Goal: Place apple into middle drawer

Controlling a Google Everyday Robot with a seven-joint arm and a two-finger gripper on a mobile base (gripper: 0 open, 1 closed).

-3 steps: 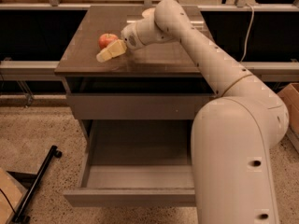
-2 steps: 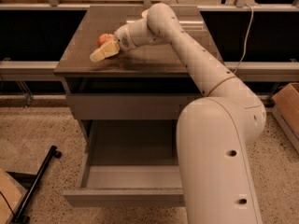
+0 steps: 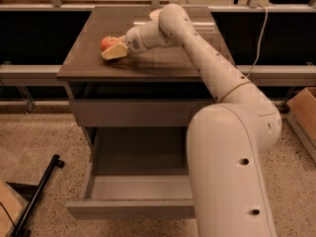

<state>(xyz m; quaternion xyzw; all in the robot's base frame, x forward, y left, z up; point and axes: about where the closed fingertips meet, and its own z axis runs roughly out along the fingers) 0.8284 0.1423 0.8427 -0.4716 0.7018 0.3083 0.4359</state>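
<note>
The red apple (image 3: 107, 42) sits on the brown cabinet top (image 3: 148, 63), toward its left side. My gripper (image 3: 114, 51) is down at the apple, its pale yellowish tip right against the apple's near right side. The apple's lower right part is hidden behind the gripper. The middle drawer (image 3: 133, 209) stands pulled out below, toward me, and its pale grey floor (image 3: 143, 149) is bare. My white arm reaches from the lower right across the drawer's right side and up over the cabinet top.
A plain closed front panel (image 3: 138, 113) sits between the top and the open drawer. A pale bowl rim (image 3: 153, 15) shows behind my arm. A black stand leg (image 3: 37, 196) lies on the floor at left, and a cardboard box (image 3: 303, 113) stands at right.
The view has not shifted. My gripper stays at the apple on the cabinet top, with more of the apple's red top showing now. The drawer has not moved.
</note>
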